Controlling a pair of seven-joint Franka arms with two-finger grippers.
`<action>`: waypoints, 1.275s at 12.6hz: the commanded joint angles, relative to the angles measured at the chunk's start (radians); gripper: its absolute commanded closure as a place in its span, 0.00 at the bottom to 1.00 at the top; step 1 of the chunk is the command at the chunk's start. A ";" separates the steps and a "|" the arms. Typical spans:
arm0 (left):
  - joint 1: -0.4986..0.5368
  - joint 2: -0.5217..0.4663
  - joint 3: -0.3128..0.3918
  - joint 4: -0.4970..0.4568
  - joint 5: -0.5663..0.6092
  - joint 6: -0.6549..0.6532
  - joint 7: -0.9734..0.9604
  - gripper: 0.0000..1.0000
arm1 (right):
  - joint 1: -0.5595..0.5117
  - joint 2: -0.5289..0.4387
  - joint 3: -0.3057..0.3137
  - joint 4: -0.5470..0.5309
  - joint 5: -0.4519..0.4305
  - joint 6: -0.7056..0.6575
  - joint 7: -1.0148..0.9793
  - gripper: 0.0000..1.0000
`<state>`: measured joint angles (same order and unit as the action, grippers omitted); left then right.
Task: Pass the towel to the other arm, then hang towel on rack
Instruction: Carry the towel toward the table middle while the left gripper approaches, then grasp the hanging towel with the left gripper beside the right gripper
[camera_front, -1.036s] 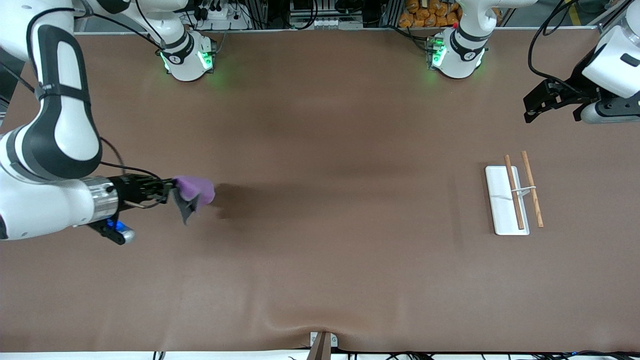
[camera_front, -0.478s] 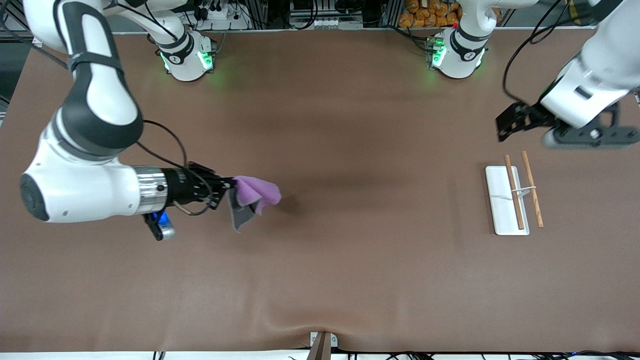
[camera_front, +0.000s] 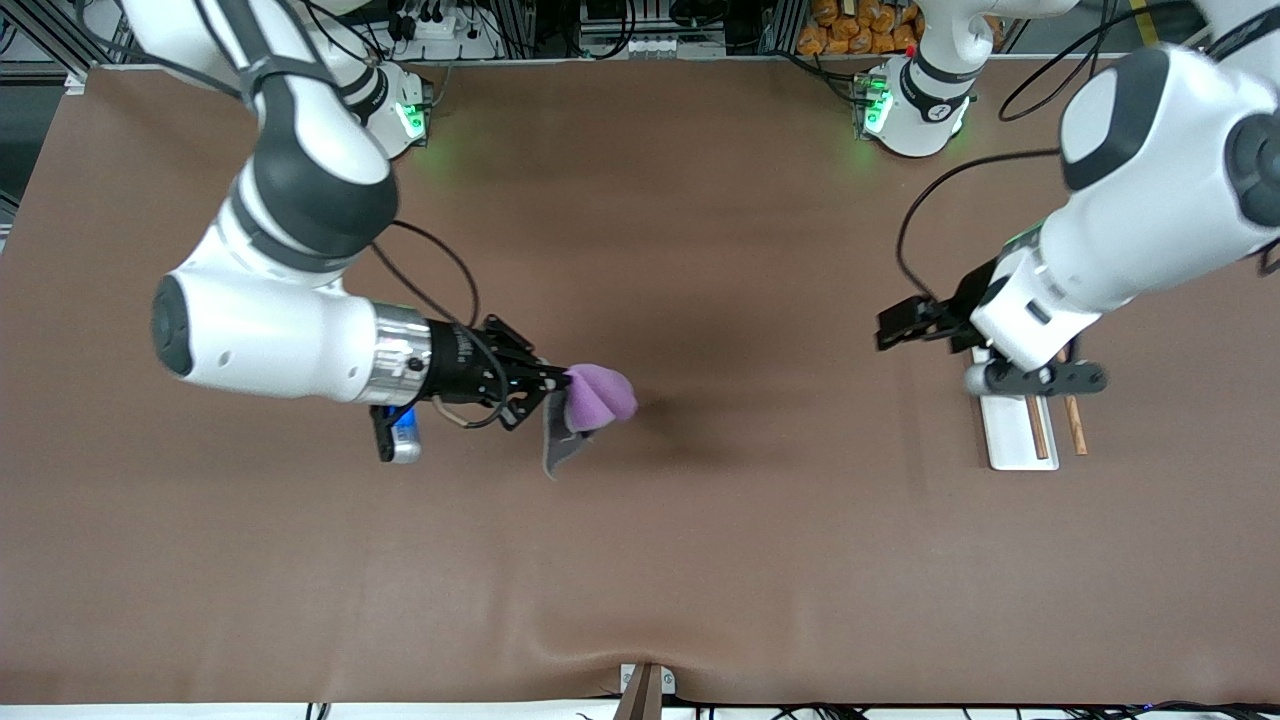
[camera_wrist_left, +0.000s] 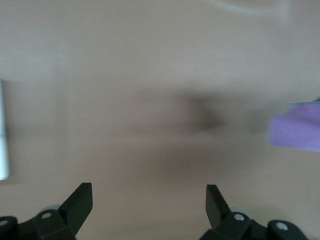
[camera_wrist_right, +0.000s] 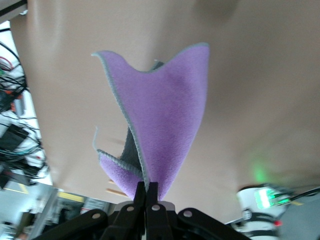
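My right gripper is shut on the towel and holds it up over the middle of the table. The towel hangs folded, purple outside and dark grey inside. In the right wrist view its corner is pinched between my shut fingertips, and the cloth spreads out from them. My left gripper is open and empty over the table beside the rack, pointing toward the towel. My left arm covers part of the rack's white base and its two brown rods. In the left wrist view my left gripper is open, and the towel shows ahead of it.
The brown table is bare around the towel and the rack. The arm bases with green lights stand along the edge farthest from the front camera. A white edge shows at the side of the left wrist view.
My right arm has carried the towel from its own end of the table toward the middle. My left arm has swung in from the table's end to beside the rack, gripper still open.
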<state>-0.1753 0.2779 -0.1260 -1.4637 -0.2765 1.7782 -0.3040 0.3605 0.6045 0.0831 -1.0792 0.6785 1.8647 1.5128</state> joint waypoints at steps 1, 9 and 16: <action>-0.033 0.050 0.002 0.046 -0.076 0.070 -0.056 0.00 | 0.050 -0.006 -0.005 0.005 0.016 0.118 0.156 1.00; -0.082 0.138 0.002 0.059 -0.361 0.358 -0.116 0.01 | 0.181 0.020 -0.011 0.001 0.016 0.477 0.406 1.00; -0.082 0.216 0.000 0.151 -0.517 0.455 -0.260 0.17 | 0.225 0.041 -0.014 -0.002 0.013 0.596 0.515 1.00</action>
<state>-0.2500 0.4652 -0.1261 -1.3581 -0.7693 2.2072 -0.5146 0.5659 0.6410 0.0814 -1.0864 0.6811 2.4382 2.0012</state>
